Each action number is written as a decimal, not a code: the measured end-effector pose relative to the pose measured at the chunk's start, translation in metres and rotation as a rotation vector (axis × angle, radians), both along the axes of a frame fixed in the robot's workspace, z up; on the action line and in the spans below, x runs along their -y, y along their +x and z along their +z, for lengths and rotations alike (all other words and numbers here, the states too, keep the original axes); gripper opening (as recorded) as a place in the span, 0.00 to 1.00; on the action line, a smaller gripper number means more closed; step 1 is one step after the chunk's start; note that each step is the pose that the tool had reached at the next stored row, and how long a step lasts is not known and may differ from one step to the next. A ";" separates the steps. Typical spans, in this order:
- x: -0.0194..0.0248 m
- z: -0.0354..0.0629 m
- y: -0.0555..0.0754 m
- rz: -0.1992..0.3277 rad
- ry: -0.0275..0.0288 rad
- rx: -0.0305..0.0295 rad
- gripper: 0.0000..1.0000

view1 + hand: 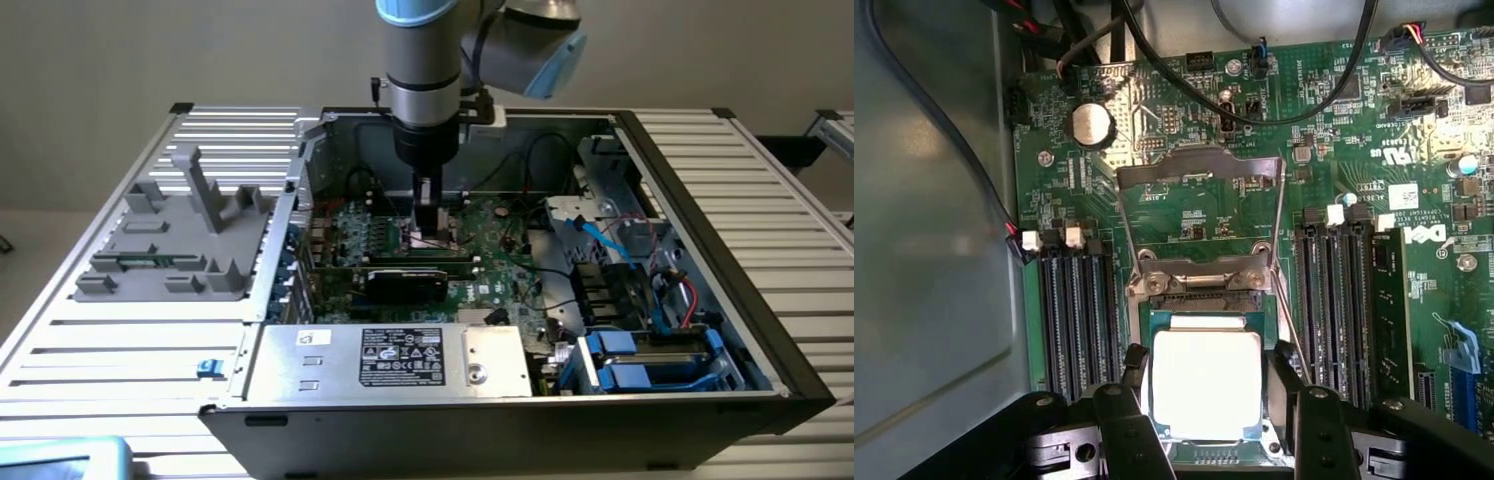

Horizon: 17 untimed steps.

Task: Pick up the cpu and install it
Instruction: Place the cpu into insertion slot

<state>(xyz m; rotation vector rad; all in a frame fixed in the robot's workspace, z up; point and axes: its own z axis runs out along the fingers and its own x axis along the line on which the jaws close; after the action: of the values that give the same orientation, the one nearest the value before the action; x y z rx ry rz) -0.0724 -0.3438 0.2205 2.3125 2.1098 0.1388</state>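
While the end effector (1209,372) is down inside the computer case (534,430), the pick-up is judged done and the install under way.

Surface (120,350): slatted; the open case is carried on it, and a grey plastic holder (174,240) stands just beside the case at the exterior view's left.

Case contents: a silver box (387,358) with a white label along the near wall, blue drive brackets (627,360) at the exterior view's right, the green motherboard (1324,110) and loose cables.

Socket lid (1199,165): swung up, not yet closed.

Cpu (1206,385): held level at the socket, between the rows of memory slots (1074,320). The end effector is clamped on its two opposite edges. Whether it is fully seated cannot be told.

Left to do: release, closing of the lid.
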 end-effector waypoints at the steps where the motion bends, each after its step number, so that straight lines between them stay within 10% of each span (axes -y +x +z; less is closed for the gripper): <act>1: 0.0003 -0.0010 0.000 0.000 0.0008 0.0000 0.55; 17: 0.0004 -0.0061 0.000 0.055 -0.0005 -0.0002 0.55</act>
<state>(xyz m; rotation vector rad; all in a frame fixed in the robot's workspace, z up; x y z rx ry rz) -0.0727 -0.3442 0.2144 2.2548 2.1746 0.1385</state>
